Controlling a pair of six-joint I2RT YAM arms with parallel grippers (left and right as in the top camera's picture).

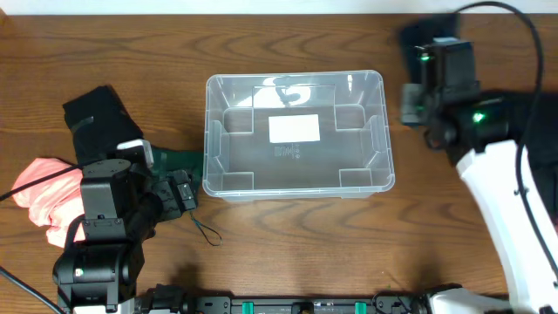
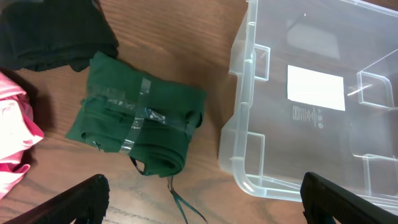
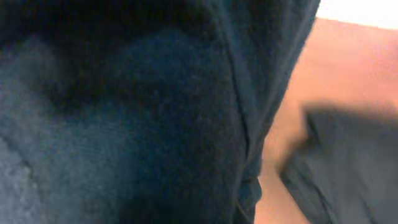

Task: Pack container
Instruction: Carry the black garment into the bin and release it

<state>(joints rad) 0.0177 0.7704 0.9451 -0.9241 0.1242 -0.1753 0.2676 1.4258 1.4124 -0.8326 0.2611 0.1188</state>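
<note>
Container (image 1: 295, 77): clear ribbed plastic tub, rounded corners, white label (image 1: 294, 128).

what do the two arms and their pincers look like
The left arm is blocky black and grey housings; the left pincer has matte black fingers. The right arm has a smooth white tapered link, a black wrist with green lights, and a thin black cable looping over it.
</note>
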